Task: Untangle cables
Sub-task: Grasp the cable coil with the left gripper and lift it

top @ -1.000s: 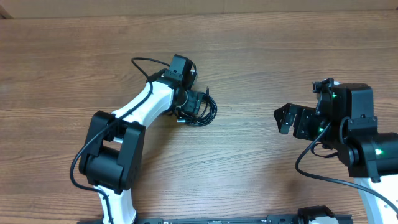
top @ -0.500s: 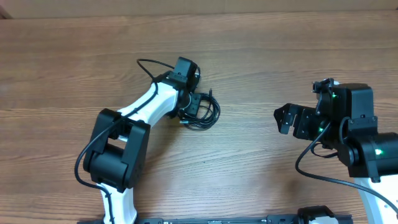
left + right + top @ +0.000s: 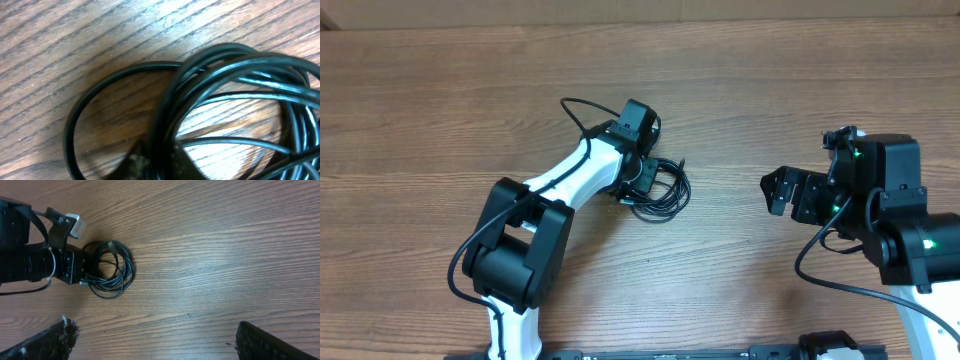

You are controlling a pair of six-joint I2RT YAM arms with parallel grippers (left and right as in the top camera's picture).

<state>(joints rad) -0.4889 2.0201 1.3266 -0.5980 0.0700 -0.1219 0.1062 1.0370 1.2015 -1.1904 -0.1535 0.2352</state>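
Observation:
The cables [image 3: 668,192] are thin black cords looped in a loose bundle on the wooden table, near the centre. My left gripper [image 3: 647,178] sits at the bundle's left edge, its jaws pinched on several strands. In the left wrist view the cables [image 3: 235,95] fill the frame, and the left gripper [image 3: 159,160] shows as dark fingers closed round them at the bottom. From the right wrist, the cables [image 3: 112,270] lie far off at upper left. My right gripper [image 3: 157,342] stands open and holds nothing, well to the right [image 3: 778,190].
The left arm [image 3: 575,175] stretches from the near edge to the bundle, with its own thick wire [image 3: 582,108] arching behind the wrist. The right arm's body [image 3: 900,220] fills the right side. The table's far edge [image 3: 640,20] runs along the top.
The left gripper has closed on the cords and shifted right and slightly toward me, dragging the bundle along. The right arm has stayed still.

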